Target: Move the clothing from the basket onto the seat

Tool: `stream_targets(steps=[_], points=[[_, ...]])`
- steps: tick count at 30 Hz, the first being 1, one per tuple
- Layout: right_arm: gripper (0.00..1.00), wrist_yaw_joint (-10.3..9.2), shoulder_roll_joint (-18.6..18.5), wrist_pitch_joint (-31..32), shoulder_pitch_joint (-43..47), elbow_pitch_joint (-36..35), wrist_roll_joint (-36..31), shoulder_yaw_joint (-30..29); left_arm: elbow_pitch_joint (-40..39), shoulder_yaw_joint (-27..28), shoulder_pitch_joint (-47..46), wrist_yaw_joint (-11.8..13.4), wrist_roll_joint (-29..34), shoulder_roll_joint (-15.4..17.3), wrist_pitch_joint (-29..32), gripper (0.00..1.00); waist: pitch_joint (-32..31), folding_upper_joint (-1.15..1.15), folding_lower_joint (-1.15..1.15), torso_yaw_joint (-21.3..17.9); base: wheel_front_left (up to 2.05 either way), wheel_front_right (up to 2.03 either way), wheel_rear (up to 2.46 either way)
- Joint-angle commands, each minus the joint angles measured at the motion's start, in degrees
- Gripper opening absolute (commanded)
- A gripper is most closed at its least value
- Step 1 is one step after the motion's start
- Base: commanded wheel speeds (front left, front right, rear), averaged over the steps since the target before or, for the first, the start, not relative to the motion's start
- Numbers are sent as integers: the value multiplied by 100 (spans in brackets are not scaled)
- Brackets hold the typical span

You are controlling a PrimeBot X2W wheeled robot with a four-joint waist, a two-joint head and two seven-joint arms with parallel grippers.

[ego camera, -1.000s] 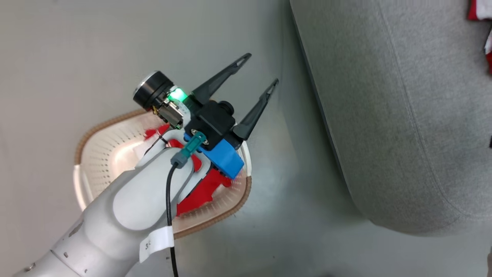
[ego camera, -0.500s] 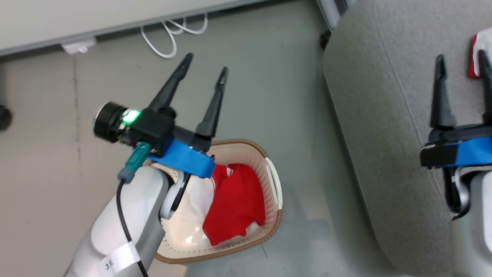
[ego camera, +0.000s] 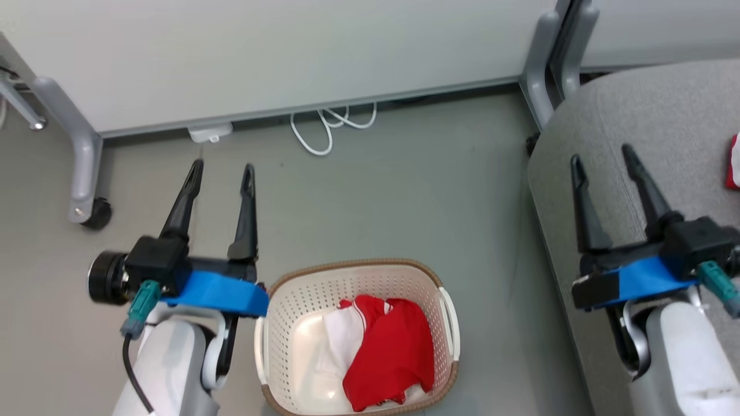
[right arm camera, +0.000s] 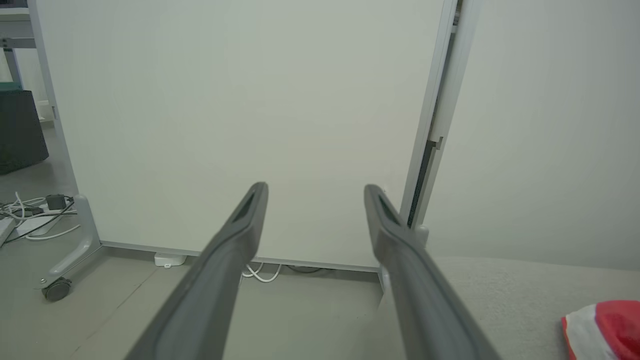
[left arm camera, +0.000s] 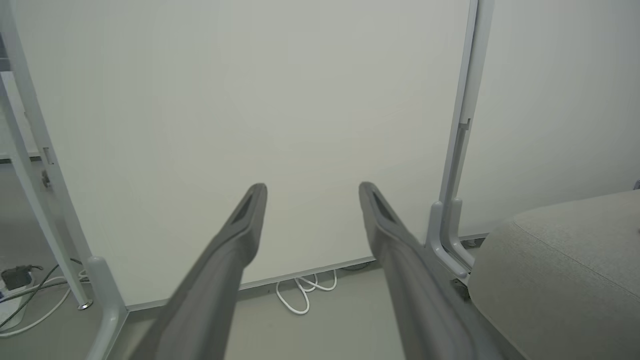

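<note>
My left pincer (ego camera: 222, 167) and right pincer (ego camera: 601, 154) both gape wide, holding nothing. The perforated basket (ego camera: 358, 277) on the floor (ego camera: 404, 190) holds one red-and-white garment (ego camera: 387, 352); a second garment (ego camera: 733, 170) lies on the grey seat (ego camera: 665, 115).

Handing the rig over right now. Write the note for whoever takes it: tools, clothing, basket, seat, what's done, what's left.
Tools: the left tool is open and empty, over the floor to the left of the basket. The right tool is open and empty, over the seat.
Clothing: the basket garment, red and white, lies crumpled inside the basket. The seat garment, red and white, lies on the seat, partly cut off by the frame.
Done: one piece is on the seat.
Left: lift the basket garment out and lay it on the seat.
</note>
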Motion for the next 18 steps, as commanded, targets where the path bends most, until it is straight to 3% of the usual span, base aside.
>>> stream_targets(steps=[1, 9, 18], points=[[100, 1, 58, -22, 223, 35, 26, 27, -34, 199, 223, -44, 96, -52, -14, 100, -235, 0, 1, 127, 0, 0, 0], [100, 1, 216, -22, 879, -31, 75, -50, -125, 771, 881, -174, 365, -280, -15, 100, -646, 0, 1, 259, 0, 0, 0], [100, 1, 294, -22, 1452, -147, 114, -140, -196, 1047, 1383, -272, 538, -416, -15, 100, -886, 0, 1, 309, 0, 0, 0]])
